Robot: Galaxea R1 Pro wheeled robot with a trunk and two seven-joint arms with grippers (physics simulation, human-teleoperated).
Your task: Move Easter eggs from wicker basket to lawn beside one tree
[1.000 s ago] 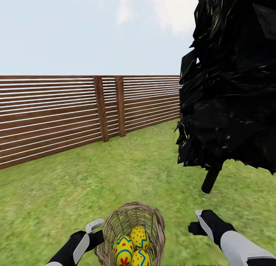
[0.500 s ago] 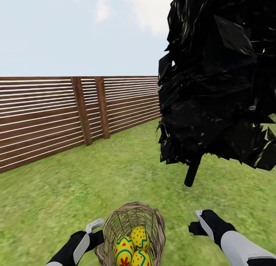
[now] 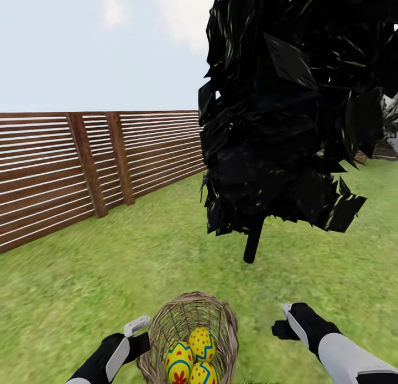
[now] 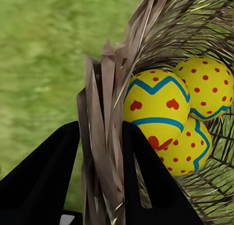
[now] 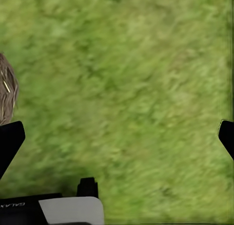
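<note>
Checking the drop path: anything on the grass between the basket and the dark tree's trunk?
Nothing visible. The basket, clamped at its rim by the left tool, faces bare lawn up to the trunk. The eggs sit inside.

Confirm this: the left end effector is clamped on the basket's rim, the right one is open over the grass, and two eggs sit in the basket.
Wrong on the count. The left wrist view shows three eggs in the basket; the rest stands.
</note>
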